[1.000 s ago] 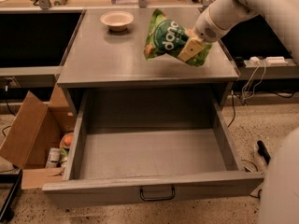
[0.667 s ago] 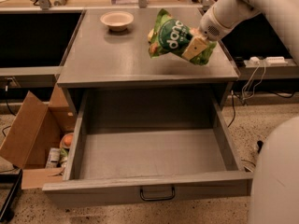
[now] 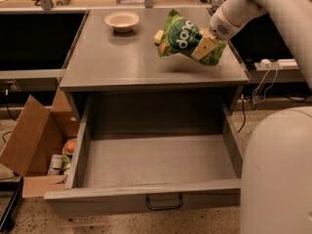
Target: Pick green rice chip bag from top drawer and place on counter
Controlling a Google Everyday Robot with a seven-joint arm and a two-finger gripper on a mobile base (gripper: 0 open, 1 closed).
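While the bag hangs aloft, step in hand: the pick from the drawer looks done and the placing is under way; release has not happened.
Green rice chip bag [image 3: 187,38]: in the air above the right rear part of the counter, tilted, white lettering toward the camera; a shadow beneath it suggests it hangs apart from the surface.
Gripper [image 3: 205,48]: at the bag's lower right corner, over the counter's right side; the fingers are closed on the bag, one tan pad [image 3: 204,48] lying flat on its face.
Arm [image 3: 273,4]: reaches in from the upper right, white and bulky.
Counter [image 3: 122,57]: flat grey top with bare surface directly under the bag.
Top drawer [image 3: 141,196]: pulled fully out below the counter, grey floor showing, dark wire handle [image 3: 164,202] at the front.
Bowl [image 3: 122,21]: pale, at the counter's rear left, well apart from the bag.
Yellow object [image 3: 158,36]: small, just beside the bag's left edge, probably a sponge resting on the counter.
Cardboard box [image 3: 29,140]: open, on the floor left of the cabinet.
Next move calls for: lowering until the bag's bottom meets the grey top, clear of the yellow object, then opening the fingers and lifting away without dragging the crinkled foil.
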